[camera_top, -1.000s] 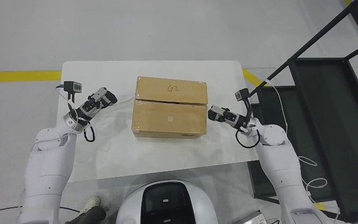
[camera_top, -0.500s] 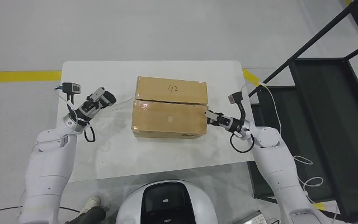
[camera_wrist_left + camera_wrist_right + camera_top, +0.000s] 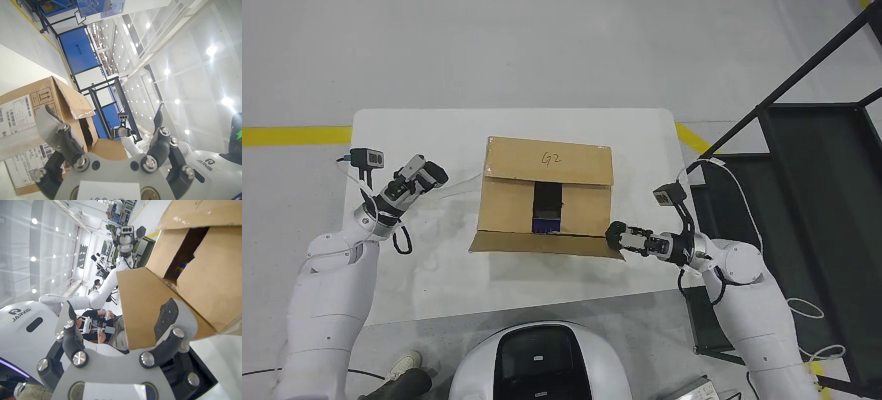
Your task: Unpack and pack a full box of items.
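Note:
A brown cardboard box (image 3: 547, 160) stands mid-table. Its far top flap lies flat; its near flap (image 3: 542, 243) is folded out toward me. Between the two inner flaps a dark gap shows a blue item (image 3: 545, 219), also glimpsed as a blue item (image 3: 180, 269) in the right wrist view. My right gripper (image 3: 614, 237) is at the near flap's right corner, open, and the near flap (image 3: 141, 306) lies between its fingers, against one pad (image 3: 166, 317). My left gripper (image 3: 427, 175) hangs open off the box's left side, apart from the box (image 3: 22, 106).
The white table (image 3: 422, 280) has free room left of and in front of the box. A black metal rack (image 3: 802, 200) stands just beyond the table's right edge, close to my right arm.
My right gripper has moved from the box's right side toward me, and the near flap has swung open, uncovering the inside. The left arm has hardly moved.

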`<control>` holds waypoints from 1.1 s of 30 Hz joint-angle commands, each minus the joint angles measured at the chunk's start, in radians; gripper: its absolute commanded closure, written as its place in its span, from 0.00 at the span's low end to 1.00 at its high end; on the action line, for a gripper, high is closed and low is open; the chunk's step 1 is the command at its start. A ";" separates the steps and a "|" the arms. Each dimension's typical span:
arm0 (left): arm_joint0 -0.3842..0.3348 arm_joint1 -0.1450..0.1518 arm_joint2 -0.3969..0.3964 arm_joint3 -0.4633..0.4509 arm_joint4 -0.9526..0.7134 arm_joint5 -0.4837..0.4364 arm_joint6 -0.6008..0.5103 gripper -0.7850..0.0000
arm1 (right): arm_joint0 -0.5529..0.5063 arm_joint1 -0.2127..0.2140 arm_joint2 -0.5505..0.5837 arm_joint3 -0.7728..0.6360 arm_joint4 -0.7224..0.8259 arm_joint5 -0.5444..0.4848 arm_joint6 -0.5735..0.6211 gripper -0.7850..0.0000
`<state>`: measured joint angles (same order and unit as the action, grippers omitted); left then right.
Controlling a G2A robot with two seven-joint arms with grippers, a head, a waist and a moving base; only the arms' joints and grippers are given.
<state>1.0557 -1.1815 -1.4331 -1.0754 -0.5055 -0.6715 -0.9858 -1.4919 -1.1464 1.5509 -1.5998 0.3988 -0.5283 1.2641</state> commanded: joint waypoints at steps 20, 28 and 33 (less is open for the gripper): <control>-0.120 -0.009 0.093 0.100 -0.042 0.012 -0.131 0.00 | -0.024 0.010 -0.124 0.072 -0.393 0.010 -0.248 0.00; -0.137 -0.015 0.118 0.099 -0.088 -0.005 -0.154 0.00 | -0.109 0.026 -0.075 -0.069 -0.246 0.038 -0.213 0.00; -0.128 -0.013 0.119 0.097 -0.093 -0.006 -0.151 0.00 | -0.150 0.037 -0.047 -0.143 -0.180 0.075 -0.169 0.00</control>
<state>0.9264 -1.1951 -1.3152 -0.9839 -0.6037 -0.6776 -1.1425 -1.6373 -1.1113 1.5038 -1.7324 0.2108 -0.4616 1.0868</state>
